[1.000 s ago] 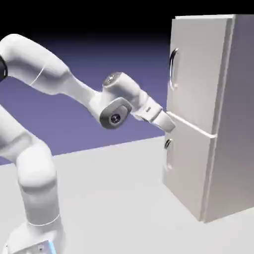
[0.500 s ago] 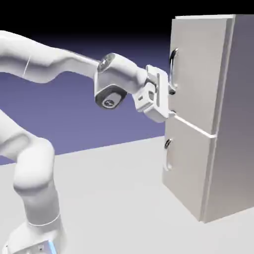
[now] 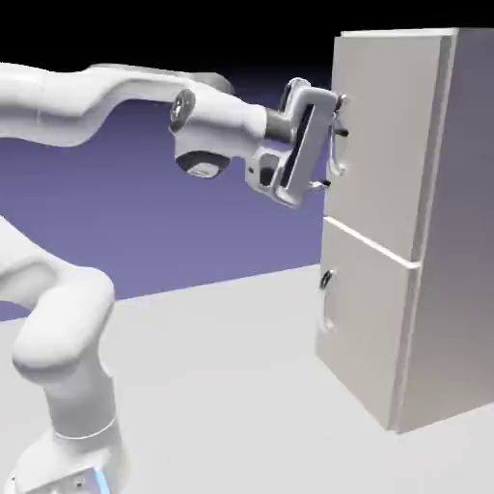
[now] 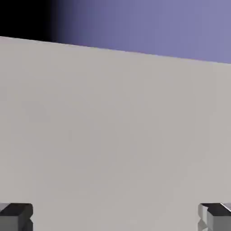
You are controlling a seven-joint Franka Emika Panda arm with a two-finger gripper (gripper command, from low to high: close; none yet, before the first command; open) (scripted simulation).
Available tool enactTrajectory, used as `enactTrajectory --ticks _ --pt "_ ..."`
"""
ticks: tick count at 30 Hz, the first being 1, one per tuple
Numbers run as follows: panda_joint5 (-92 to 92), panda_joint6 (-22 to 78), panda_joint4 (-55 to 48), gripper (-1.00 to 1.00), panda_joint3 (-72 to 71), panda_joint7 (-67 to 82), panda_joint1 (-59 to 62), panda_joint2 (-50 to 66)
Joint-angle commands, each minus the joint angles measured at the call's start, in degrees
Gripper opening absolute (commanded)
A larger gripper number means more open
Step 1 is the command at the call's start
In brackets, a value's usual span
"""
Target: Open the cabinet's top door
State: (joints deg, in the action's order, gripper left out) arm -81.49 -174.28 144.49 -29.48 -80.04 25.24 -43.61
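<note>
1. My gripper (image 3: 335, 135) sits at the top door's (image 3: 386, 135) handle (image 3: 334, 123), fingers (image 4: 16, 215) wide apart.
2. Cabinet (image 3: 425, 241) on right; table (image 3: 222, 386) room below arm.
3. I count 2 doors, both closed.

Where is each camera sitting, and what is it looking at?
Exterior view: stands off beside the robot, facing sideways across the table; shows the white arm reaching right, its tool at the handle of the cabinet's top door.
Hand view: rides on the hand, looking along the tool at flat grey panel; only two fingertips show, wide apart.
Shared: the tool and the top door.
</note>
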Motion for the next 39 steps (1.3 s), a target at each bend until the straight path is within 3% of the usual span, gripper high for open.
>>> enactTrajectory --ticks 1,28,36,37,39 --pt "-2.5 0.0 -0.5 0.00 -0.9 -1.2 0.8 -0.3" --pt "-69.8 -0.2 -14.1 0.00 -25.2 -32.2 22.2 -9.4" --pt "-73.1 1.9 -21.4 0.00 -32.3 -32.4 33.3 -6.0" --pt "-73.1 1.9 -21.4 -1.00 -32.3 -32.4 33.3 -6.0" --pt "-72.1 3.2 -19.9 -1.00 -30.7 -32.4 31.2 -5.8"
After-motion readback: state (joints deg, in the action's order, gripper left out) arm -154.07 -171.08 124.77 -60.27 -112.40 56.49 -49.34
